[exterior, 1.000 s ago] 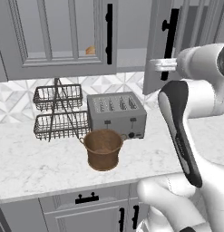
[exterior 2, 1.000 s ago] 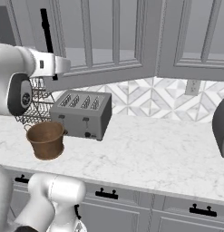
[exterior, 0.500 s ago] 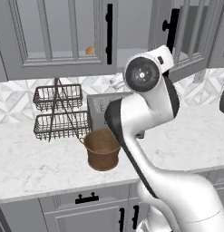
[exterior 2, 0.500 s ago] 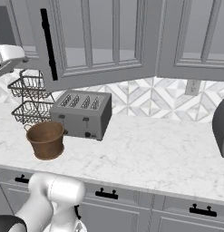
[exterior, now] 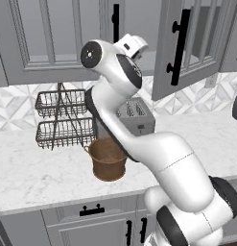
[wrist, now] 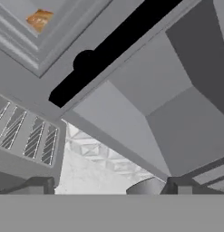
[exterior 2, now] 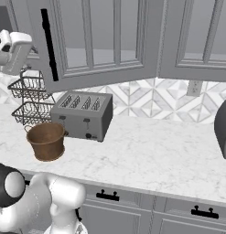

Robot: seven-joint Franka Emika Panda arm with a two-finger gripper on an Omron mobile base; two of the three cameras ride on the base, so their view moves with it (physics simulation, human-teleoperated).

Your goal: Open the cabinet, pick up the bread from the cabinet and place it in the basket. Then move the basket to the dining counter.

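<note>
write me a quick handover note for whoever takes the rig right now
Gripper: open, holding nothing, raised at the cabinet opening beside the left door's handle.
Cabinet: right door swung open, left door shut.
Bread: on the cabinet shelf, seen through the left door's glass.
Basket: on the counter in front of the toaster, nothing visible in it.
Done: cabinet opened.
Left: grab the bread, drop it in the basket, carry the basket to the dining counter.

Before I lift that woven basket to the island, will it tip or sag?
The basket probably stays stiff: its woven wall stands upright unaided. It looks empty, so likely light. Its base narrows below the rim, so a sideways nudge might tip it.
</note>
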